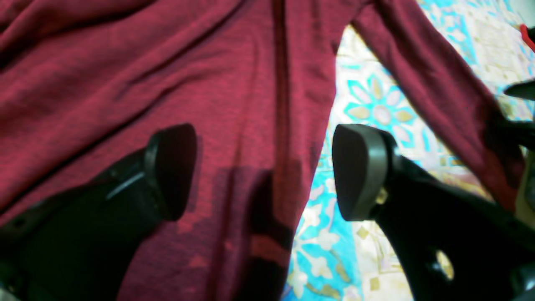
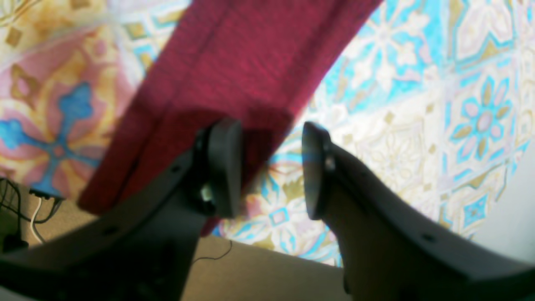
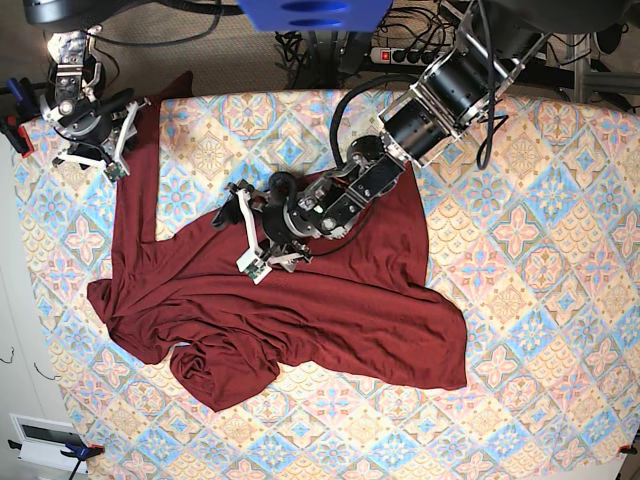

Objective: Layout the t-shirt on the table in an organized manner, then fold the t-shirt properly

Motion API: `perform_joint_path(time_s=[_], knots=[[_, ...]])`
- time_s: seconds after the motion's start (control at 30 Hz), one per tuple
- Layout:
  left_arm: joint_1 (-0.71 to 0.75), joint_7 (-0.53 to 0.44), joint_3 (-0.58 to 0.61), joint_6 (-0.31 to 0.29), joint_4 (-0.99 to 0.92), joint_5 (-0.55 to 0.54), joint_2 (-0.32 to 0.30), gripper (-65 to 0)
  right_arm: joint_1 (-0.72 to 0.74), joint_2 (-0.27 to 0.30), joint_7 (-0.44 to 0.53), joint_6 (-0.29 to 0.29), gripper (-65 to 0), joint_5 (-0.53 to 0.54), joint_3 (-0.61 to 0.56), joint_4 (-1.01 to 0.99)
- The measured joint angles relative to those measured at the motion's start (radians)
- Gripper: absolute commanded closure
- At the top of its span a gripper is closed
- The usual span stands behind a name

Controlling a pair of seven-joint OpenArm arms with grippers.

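Note:
The dark maroon t-shirt lies rumpled across the table, bunched at its front left, with one long sleeve running up to the far left corner. My left gripper hovers over the shirt's middle, open. In the left wrist view its fingertips straddle a fabric edge of the t-shirt, the table showing beside it. My right gripper stands at the far left corner over the sleeve's end. In the right wrist view it is open, empty, above the sleeve at the table's edge.
Cables and a power strip lie on the floor beyond the far edge. Clamps grip the cloth at the left edge. Floor with wires shows past the table corner. The table's far right carries only the patterned cloth.

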Motion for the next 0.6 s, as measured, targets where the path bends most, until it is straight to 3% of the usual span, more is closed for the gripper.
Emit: perform_joint_path(time_s=[0.33,0.6], knots=[[0.007,0.003,0.001,0.004,0.051,0.002,-0.034,-48.9,-0.015,0.000,-0.004,0.001,-22.8,0.000,-0.003,-0.001],[0.008,0.003,0.001,0.003,0.051,0.002,-0.033,-48.9,-0.013,0.000,-0.075,0.001,-22.4,0.004,-0.003,-0.003]])
